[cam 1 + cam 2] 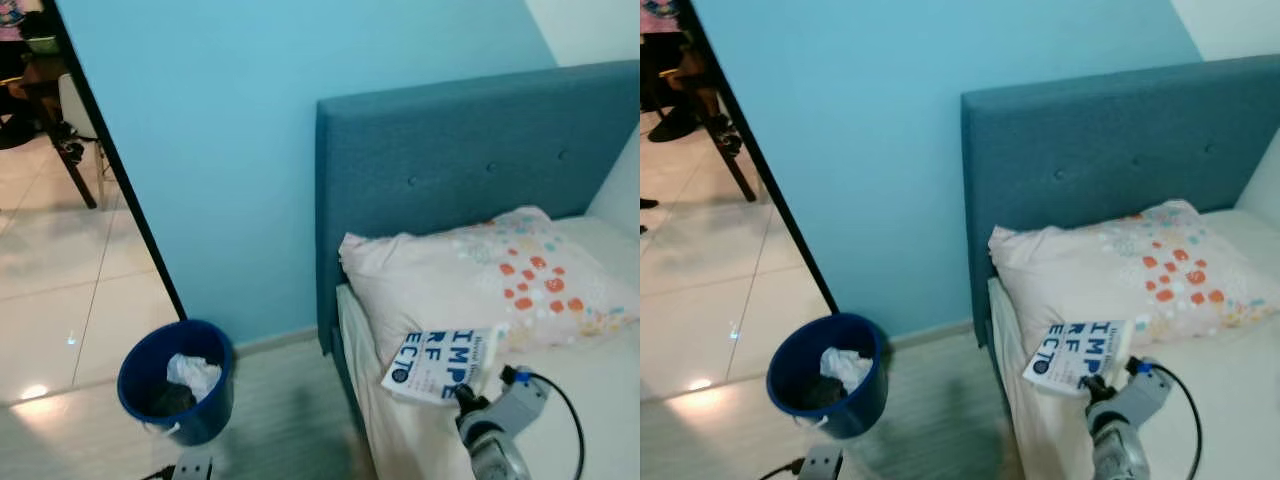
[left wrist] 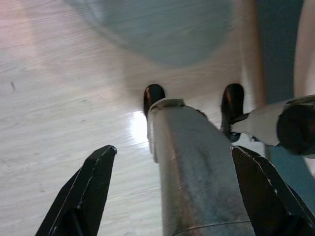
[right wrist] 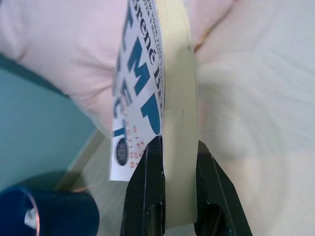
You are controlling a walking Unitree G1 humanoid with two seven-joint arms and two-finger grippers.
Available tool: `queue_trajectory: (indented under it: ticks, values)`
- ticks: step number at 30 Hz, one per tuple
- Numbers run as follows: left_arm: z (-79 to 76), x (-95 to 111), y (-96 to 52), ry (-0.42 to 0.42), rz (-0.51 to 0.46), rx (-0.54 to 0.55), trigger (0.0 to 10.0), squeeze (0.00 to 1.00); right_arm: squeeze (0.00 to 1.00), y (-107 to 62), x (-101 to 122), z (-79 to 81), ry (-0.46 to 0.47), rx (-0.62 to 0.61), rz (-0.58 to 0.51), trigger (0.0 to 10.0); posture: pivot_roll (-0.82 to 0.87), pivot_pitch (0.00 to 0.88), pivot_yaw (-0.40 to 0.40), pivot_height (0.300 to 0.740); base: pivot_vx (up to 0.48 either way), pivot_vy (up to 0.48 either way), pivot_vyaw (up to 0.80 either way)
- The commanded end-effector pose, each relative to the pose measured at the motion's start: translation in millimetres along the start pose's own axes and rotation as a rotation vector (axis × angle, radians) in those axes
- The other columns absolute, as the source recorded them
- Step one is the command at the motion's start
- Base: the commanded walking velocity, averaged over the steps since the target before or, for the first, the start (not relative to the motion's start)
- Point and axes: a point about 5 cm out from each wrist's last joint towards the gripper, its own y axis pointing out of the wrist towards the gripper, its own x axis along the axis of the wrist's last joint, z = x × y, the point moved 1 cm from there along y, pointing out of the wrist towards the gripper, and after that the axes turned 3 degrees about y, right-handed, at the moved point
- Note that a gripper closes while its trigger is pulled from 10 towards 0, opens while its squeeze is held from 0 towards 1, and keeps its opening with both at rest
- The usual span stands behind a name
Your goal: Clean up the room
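The right gripper pinches a book by its edge, lifting it clear of the pillow just beyond; the left gripper hangs open, empty

bright even daylight, glare on glossy floor tiles, soft overall blur

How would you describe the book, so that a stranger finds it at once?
Start at the blue headboard and go down to the flowered pillow. At the pillow's front edge lies the book, pinched in the right claw; its white cover with big blue letters sets it apart.
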Motion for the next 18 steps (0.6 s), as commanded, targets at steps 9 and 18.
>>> queue_trajectory:
  ticks: [9,18]
  values:
    - [-1.6,-7,-0.6,0.003,0.021,-0.010,10.0,0.00,0.00,-4.6,4,-22.5,0.049,-0.133,-0.039,10.0,-0.10,0.077,-0.001,0.740,0.000,0.000,0.00]
    - [15.3,-14,-5.5,0.000,0.035,0.007,10.0,0.00,0.00,-10.5,1,-46.8,0.130,-0.285,-0.018,10.0,-0.09,0.083,0.003,0.740,0.000,0.000,-0.09]
